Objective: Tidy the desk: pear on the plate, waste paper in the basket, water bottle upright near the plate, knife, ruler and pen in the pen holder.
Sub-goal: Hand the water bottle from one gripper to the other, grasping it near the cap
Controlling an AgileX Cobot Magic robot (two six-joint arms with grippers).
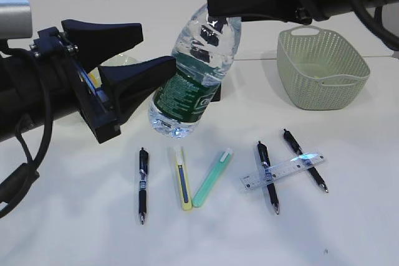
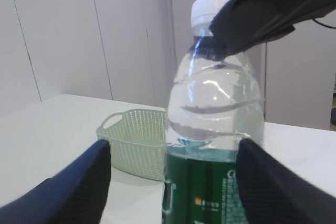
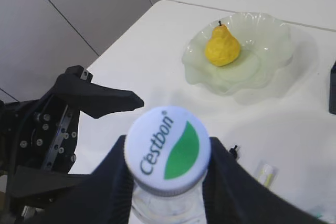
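Exterior view has the water bottle (image 1: 194, 73) up off the desk (image 1: 349, 216), tilted, with its bottom toward the camera and its neck leaning back to the right. The right gripper (image 1: 218, 5) comes in from the top right and is pinching the bottle right at the neck, jaws closed snug around it just under the white cap (image 3: 168, 149). You can see that nicely from the right wrist camera, cap poking up between the two fingers.

The left gripper (image 1: 134, 54) is spread wide, both fingers still short of the bottle's green label (image 2: 207, 187). From the left wrist camera both fingers stand just apart from the label, so it's not gripping anything.

The pear (image 3: 222, 45) sits in the plate (image 3: 273, 38), over on the far left side of the desk behind the left arm. The basket (image 1: 323, 70) is at the back right, and I can't really tell what's inside.

Lying along the front of the desk: a pen (image 1: 143, 185), a yellow knife (image 1: 181, 179), a green one (image 1: 212, 178), then two more pens with the ruler (image 1: 283, 171) laid across them.
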